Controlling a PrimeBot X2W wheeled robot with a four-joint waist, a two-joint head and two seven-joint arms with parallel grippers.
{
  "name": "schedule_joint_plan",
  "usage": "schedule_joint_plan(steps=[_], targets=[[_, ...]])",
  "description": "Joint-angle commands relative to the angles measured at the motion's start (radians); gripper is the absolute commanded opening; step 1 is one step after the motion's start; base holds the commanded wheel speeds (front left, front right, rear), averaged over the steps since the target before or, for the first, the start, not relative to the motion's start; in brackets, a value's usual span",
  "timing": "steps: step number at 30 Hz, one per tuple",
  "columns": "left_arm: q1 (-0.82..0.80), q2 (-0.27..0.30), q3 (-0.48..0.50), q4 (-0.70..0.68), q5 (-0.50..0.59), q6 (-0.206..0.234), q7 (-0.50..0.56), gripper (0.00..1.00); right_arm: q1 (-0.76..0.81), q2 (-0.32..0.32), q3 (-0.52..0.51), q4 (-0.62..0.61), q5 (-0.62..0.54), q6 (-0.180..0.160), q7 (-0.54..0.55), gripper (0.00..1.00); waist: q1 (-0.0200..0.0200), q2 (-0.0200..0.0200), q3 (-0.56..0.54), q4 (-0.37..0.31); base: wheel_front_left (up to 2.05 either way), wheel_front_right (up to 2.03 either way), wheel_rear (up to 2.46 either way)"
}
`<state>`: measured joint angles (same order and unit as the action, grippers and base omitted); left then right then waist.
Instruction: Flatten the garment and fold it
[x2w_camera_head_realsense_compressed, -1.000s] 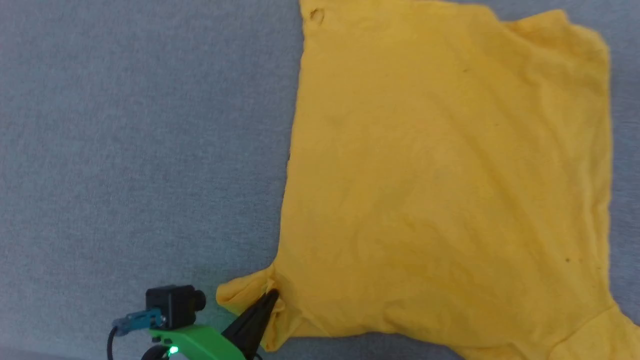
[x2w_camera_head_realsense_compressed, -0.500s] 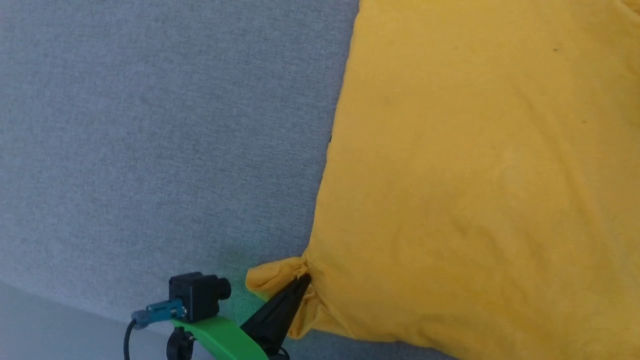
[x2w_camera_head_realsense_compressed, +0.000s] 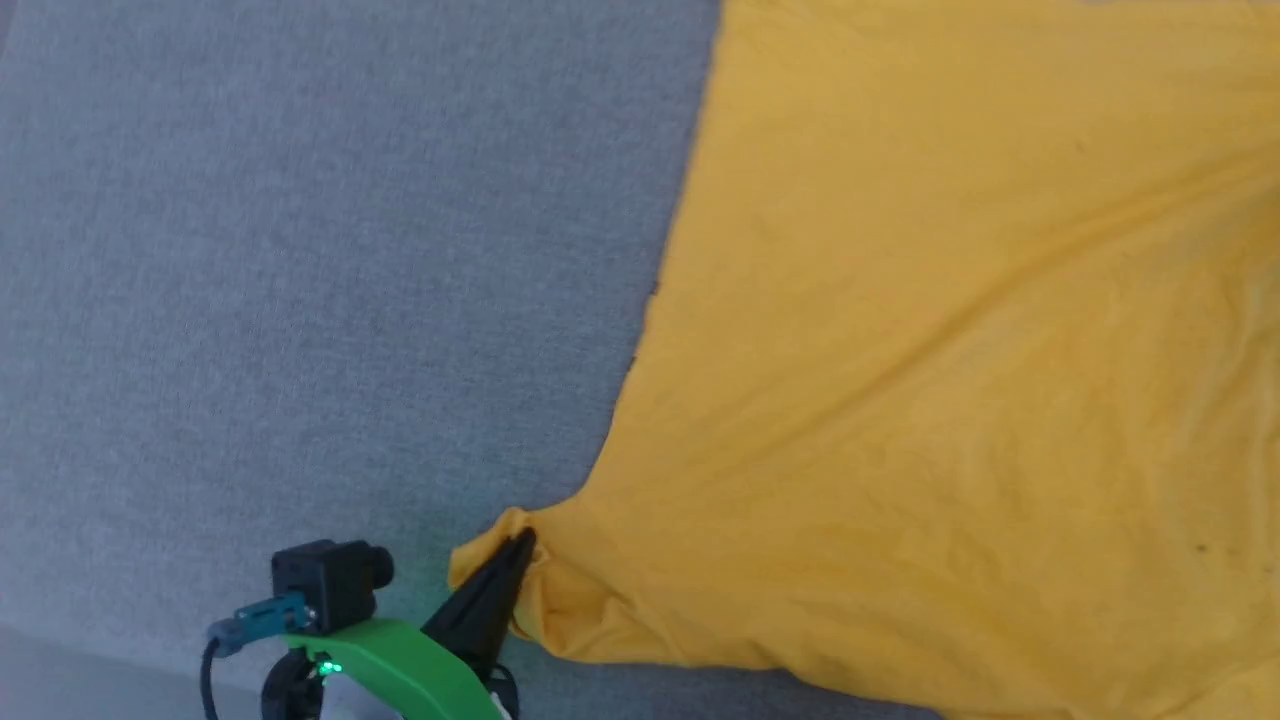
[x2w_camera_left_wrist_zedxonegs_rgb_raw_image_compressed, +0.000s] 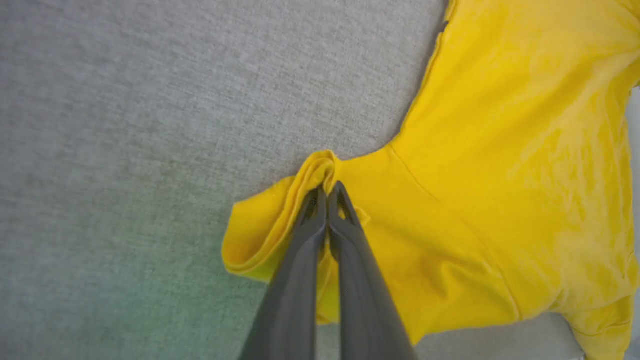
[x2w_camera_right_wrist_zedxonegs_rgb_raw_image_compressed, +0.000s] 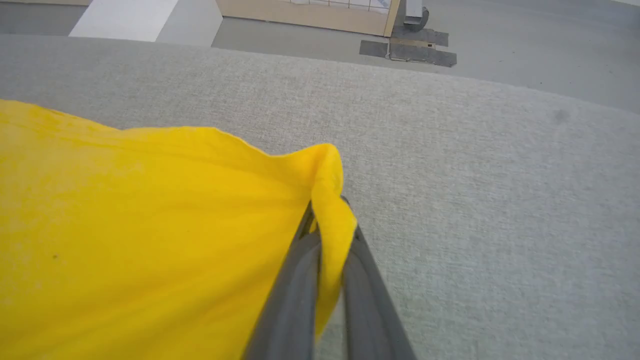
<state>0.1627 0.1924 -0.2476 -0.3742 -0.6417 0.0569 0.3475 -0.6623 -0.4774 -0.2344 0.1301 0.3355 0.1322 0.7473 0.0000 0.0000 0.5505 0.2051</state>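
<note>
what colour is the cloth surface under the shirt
The surface is plain light grey, finely woven; best seen in the head view, beside the yellow garment.

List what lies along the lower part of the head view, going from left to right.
Grey cloth surface → black camera on its green mount → left gripper, jaws shut on the garment, which spreads on to the right edge.

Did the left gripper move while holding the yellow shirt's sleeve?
Yes, it seems. Measured against the table's near edge, the left gripper has drawn leftward and farther from that edge, dragging the sleeve of the garment tight. The camera shifted too.
</note>
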Motion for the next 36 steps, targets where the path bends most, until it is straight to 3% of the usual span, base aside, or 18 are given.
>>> schedule_joint_plan(steps=[1, 7, 14, 18, 24, 25, 26, 29, 36], targets=[[-0.015, 0.011, 0.014, 0.012, 0.011, 0.014, -0.007, 0.0, 0.046, 0.008, -0.032, -0.011, 0.004, -0.002, -0.023, 0.0, 0.0, 0.0, -0.104, -0.083, 0.0, 0.0, 0.0], [0.027, 0.019, 0.037, 0.012, -0.003, 0.021, -0.02, 0.0, 0.31, 0.087, -0.213, -0.118, 0.023, -0.002, -0.064, 0.0, 0.0, 0.0, -0.206, -0.158, 0.0, 0.0, 0.0], [0.072, 0.025, 0.06, 0.017, -0.011, 0.037, -0.033, 0.0, 0.662, 0.297, -0.396, -0.26, 0.051, -0.002, -0.06, 0.0, 0.0, 0.0, -0.257, -0.233, 0.0, 0.0, 0.0], [0.081, 0.035, 0.071, 0.03, 0.011, 0.055, -0.039, 0.0, 0.828, 0.405, -0.435, -0.297, 0.064, -0.002, -0.058, 0.0, 0.0, 0.0, -0.262, -0.254, 0.0, 0.0, 0.0], [0.082, 0.013, 0.109, 0.044, 0.031, 0.104, -0.09, 0.0, 0.896, 0.426, -0.394, -0.201, 0.102, -0.002, -0.142, 0.0, 0.0, 0.0, -0.265, -0.272, 0.0, 0.0, 0.0], [0.082, 0.007, 0.114, 0.047, 0.03, 0.111, -0.096, 0.0, 0.887, 0.426, -0.384, -0.194, 0.105, -0.002, -0.163, 0.26, 0.0, 0.0, -0.266, -0.274, 0.0, 0.0, 0.0], [0.081, 0.001, 0.117, 0.05, 0.03, 0.117, -0.101, 0.0, 0.872, 0.427, -0.375, -0.194, 0.103, -0.002, -0.185, 1.0, 0.0, 0.0, -0.267, -0.275, 0.0, 0.0, 0.0], [0.076, -0.013, 0.122, 0.056, 0.03, 0.129, -0.117, 0.0, 0.82, 0.41, -0.359, -0.242, 0.096, -0.002, -0.212, 1.0, 0.0, 0.0, -0.267, -0.272, 0.0, 0.0, 0.0], [0.042, -0.022, 0.105, 0.055, 0.041, 0.126, -0.131, 0.0, 0.594, 0.216, -0.282, -0.439, 0.106, -0.002, -0.133, 1.0, 0.0, 0.0, -0.22, -0.237, 0.0, 0.0, 0.0]])
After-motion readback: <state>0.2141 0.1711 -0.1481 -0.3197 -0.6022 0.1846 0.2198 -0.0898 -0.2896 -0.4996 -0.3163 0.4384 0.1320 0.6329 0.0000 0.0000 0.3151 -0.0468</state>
